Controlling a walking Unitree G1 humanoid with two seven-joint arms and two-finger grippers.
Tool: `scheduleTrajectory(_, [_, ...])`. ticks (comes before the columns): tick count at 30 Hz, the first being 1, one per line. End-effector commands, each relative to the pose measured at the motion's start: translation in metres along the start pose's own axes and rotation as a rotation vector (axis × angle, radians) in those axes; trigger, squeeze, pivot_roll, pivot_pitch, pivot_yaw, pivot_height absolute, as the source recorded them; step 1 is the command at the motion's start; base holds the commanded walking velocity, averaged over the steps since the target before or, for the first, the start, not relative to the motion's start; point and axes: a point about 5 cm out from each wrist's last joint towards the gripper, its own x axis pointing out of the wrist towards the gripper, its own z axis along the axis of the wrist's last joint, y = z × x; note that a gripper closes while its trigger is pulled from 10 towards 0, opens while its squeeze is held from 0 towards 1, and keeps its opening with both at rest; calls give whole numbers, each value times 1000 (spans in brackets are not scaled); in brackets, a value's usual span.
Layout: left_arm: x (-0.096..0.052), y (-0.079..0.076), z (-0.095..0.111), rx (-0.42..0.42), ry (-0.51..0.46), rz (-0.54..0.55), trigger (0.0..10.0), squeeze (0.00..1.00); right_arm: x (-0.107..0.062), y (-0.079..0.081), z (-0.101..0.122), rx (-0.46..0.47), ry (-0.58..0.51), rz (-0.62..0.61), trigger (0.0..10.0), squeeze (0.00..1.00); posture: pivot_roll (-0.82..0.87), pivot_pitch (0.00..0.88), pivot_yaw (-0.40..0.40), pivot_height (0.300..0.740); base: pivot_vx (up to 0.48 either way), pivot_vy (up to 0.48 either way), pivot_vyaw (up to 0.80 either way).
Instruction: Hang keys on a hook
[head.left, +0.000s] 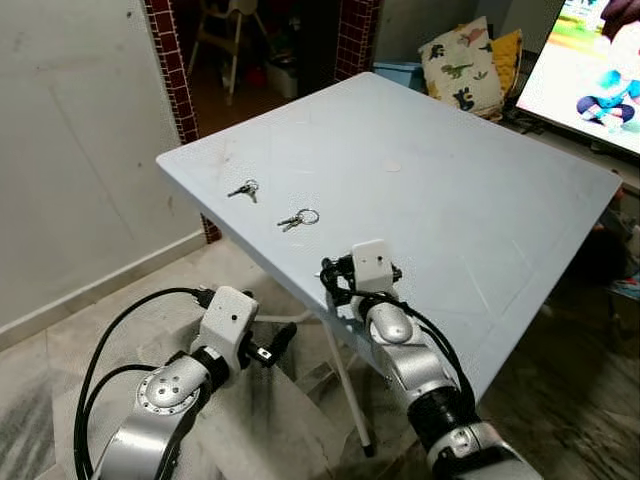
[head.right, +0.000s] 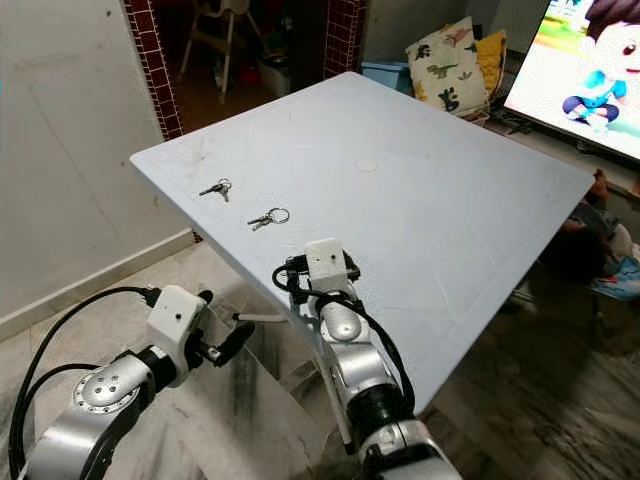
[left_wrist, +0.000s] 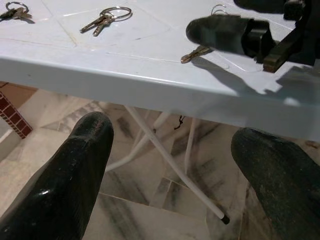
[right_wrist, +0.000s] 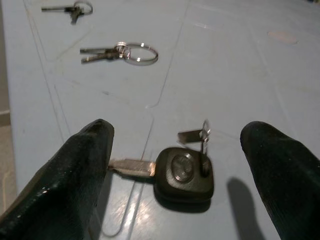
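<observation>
A car key with a black fob (right_wrist: 182, 172) lies on the pale folding table (head.left: 450, 200) near its front edge. My right gripper (right_wrist: 177, 131) stands open over it, one finger on each side of the fob, not touching it. In the head views the right gripper (head.left: 336, 274) sits at the table's near edge. Two small key bunches on rings lie further in: one (head.left: 299, 218) close by, one (head.left: 244, 189) nearer the left corner. My left gripper (head.left: 272, 349) is open, in front of the table edge, holding nothing.
The table's white legs (head.left: 345, 390) stand under it on a marble floor. A white wall and a brick pillar (head.left: 170, 70) are on the left. A lit TV (head.left: 590, 70) and cushions (head.left: 465, 65) stand behind the table on the right.
</observation>
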Motion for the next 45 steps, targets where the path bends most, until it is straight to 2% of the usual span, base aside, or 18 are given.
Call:
scheduleTrajectory(1, [-1, -2, 5, 14, -11, -25, 10000, 0, 2, 1, -2, 19, 25, 10, 0, 0, 186, 16, -53, 740, 0, 0, 0])
scheduleTrajectory(12, [0, -10, 9, 25, -26, -54, 10000, 0, 5, -2, -8, 62, 56, 11, 0, 0, 186, 32, -49, 740, 0, 0, 0])
scheduleTrajectory(38, [1, -8, 9, 35, -20, -51, 10000, 0, 7, -5, -9, 94, 44, -24, 0, 0, 191, 35, -40, 740, 0, 0, 0])
scheduleTrajectory(45, [4, -9, 12, 35, -33, -48, 10000, 0, 7, -10, -7, 103, 24, -52, 0, 0, 186, 36, -40, 740, 0, 0, 0])
